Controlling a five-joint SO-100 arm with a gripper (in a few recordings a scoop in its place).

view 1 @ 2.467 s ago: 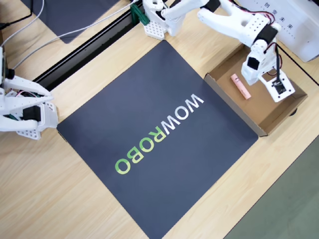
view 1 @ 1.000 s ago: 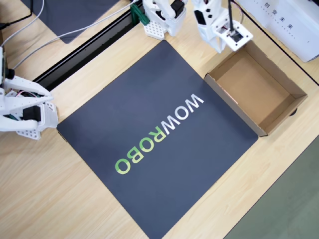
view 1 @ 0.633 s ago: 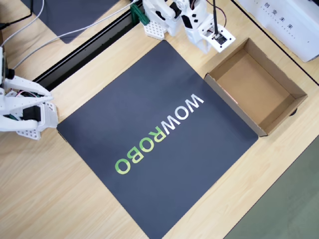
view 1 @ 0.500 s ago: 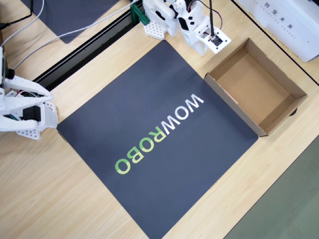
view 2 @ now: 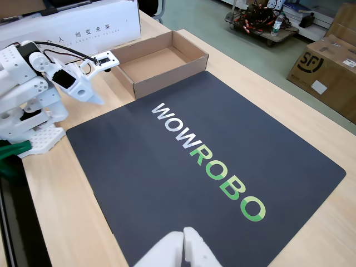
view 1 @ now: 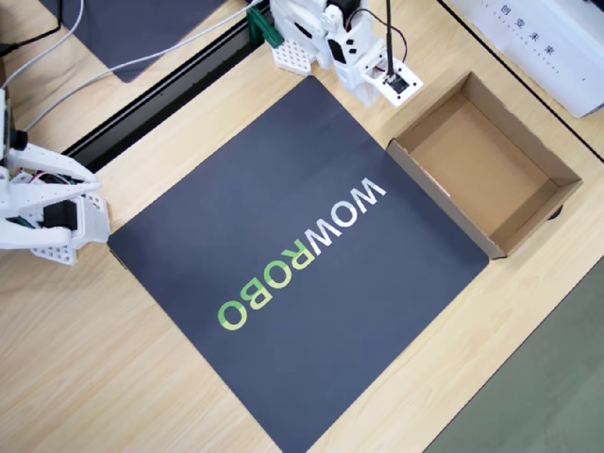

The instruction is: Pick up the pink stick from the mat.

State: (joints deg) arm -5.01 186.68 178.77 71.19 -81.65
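The dark mat [view 1: 236, 217] [view 2: 167, 167] with "WOWROBO" lettering lies across the middle of the table, and nothing rests on it. The pink stick shows only as a thin sliver along the cardboard box's mat-side wall. My white gripper [view 1: 371, 92] [view 2: 97, 100] hangs folded back close to the arm's base, above the bare wood at the mat's far corner and beside the cardboard box. Its jaws look shut with nothing between them. The cardboard box [view 1: 444, 203] [view 2: 167, 75] stands open next to the mat, and its visible floor is bare.
The arm's base [view 1: 297, 38] [view 2: 22, 117] sits at the table's back edge by a black rail [view 1: 160, 94]. A white lettered carton [view 1: 547, 38] [view 2: 72, 22] stands behind the cardboard box. A plain dark mat [view 1: 132, 24] lies beyond the rail.
The arm has pulled back from over the cardboard box and folded in toward its base. The pink stick lay in the box 2.5 s ago and now shows only as a thin sliver.
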